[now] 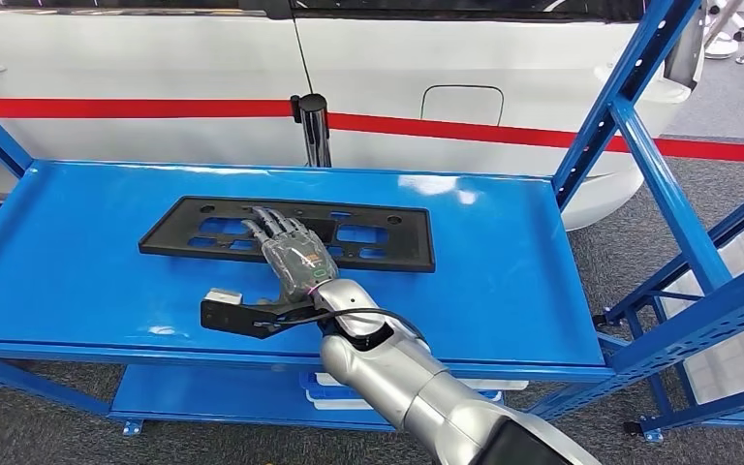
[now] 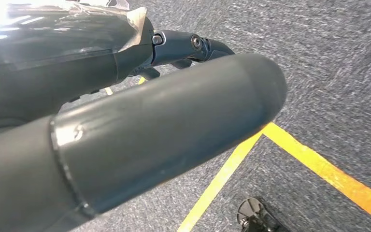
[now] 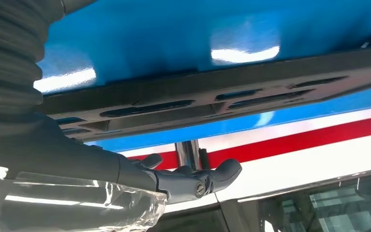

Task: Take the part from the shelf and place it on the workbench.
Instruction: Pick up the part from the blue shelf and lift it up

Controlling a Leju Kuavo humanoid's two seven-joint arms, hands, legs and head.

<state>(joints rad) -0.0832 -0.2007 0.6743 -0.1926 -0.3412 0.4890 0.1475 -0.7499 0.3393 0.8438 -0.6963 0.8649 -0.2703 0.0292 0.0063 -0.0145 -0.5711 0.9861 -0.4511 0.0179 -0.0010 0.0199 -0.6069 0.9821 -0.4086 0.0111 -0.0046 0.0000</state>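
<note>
I have the right hand (image 1: 289, 254) out over the blue shelf (image 1: 77, 252), reaching in from the near edge on its silver arm. Its fingers are stretched forward and flat above the near middle of the part (image 1: 368, 235), a long black flat frame with rectangular cut-outs that rests on the shelf top, lengthwise and toward the back. The hand is spread and hovers above the frame without holding it; from the right wrist view the fingers (image 3: 212, 176) are extended with the part (image 3: 232, 92) just beyond them. A smaller black bracket (image 1: 237, 316) with a pale block on it is fixed to the wrist. The left hand (image 2: 188, 46) hangs over grey carpet with yellow lines (image 2: 319, 166); I cannot tell whether its fingers are curled or spread. A white car body behind a red barrier belt stands behind the shelf.
</note>
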